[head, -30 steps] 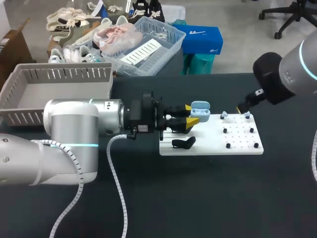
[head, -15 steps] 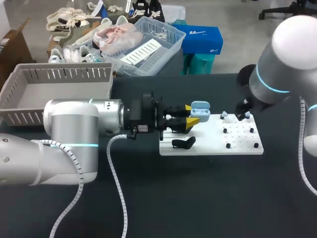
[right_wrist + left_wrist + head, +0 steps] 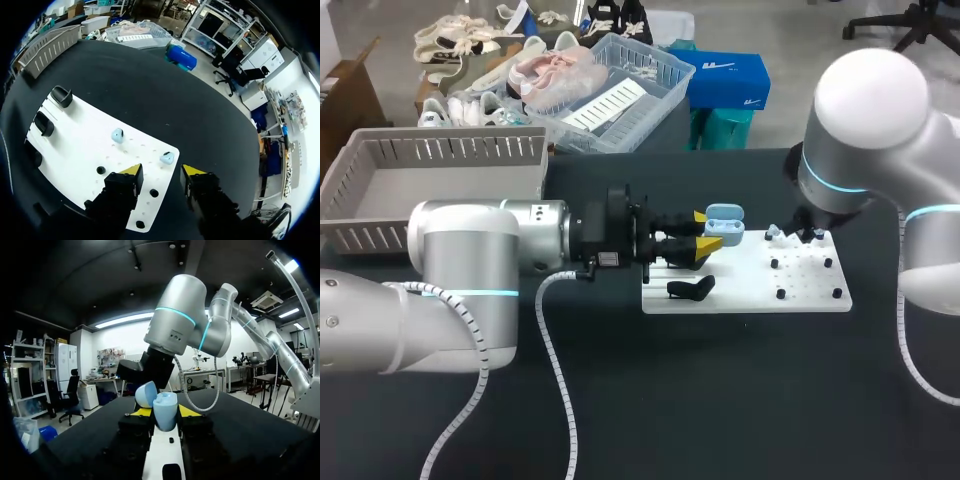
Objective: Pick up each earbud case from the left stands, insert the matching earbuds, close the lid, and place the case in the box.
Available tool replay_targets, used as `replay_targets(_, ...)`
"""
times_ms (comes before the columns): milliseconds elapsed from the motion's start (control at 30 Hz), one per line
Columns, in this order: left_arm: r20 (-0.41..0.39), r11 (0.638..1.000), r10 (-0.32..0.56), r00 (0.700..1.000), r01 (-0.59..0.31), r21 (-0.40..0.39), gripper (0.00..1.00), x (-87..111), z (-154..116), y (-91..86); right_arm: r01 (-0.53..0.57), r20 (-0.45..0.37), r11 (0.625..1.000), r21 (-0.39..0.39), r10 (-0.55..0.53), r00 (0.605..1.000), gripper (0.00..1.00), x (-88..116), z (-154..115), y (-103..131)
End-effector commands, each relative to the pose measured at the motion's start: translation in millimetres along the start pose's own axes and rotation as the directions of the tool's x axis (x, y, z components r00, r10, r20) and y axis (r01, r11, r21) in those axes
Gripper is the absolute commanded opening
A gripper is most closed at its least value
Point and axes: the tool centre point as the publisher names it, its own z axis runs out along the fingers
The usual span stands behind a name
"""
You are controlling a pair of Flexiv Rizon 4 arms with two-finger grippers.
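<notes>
while my left gripper (image 3: 165, 415) pinches the earbud case (image 3: 165, 407) by its body sides, lid open, above the white board (image 3: 157, 455), i judge it light, hard, slippery; the lid is no place to hold. farther off, my right gripper (image 3: 161, 171) hangs spread over one tiny earbud (image 3: 167, 158).

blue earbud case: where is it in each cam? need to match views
Head view: case at the left tool's yellow tips, over the left end of the white board.
Left wrist view: case, lid open, gripped in the left tool.
Right wrist view: not in it.
Shared landmark: the white board, seen in all three views.
</notes>
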Motion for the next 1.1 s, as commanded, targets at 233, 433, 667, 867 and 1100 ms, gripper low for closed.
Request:
replay_targets(233,0.000,1.000,0.000,1.000,0.000,0.000,0.00,0.6,1,0.8,0.002,-0.037,1.000,0.008,-0.002,0.999,0.45,-7,15,-1)
replay_targets(433,0.000,1.000,0.000,1.000,0.000,0.000,0.00,0.6,1,0.8,0.009,-0.045,1.000,0.011,-0.008,0.999,0.44,-9,19,-2)
replay_targets(667,0.000,1.000,0.000,1.000,0.000,0.000,0.00,0.6,1,0.8,0.012,-0.062,1.000,0.018,-0.011,0.998,0.36,-8,24,-3)
replay_targets(867,0.000,1.000,0.000,1.000,0.000,0.000,0.00,0.6,1,0.8,0.013,-0.072,1.000,0.021,-0.011,0.997,0.34,-7,26,-3)
replay_targets(1100,0.000,1.000,0.000,1.000,0.000,0.000,0.00,0.6,1,0.8,0.005,-0.080,0.999,0.031,-0.003,0.997,0.34,-6,28,-4)
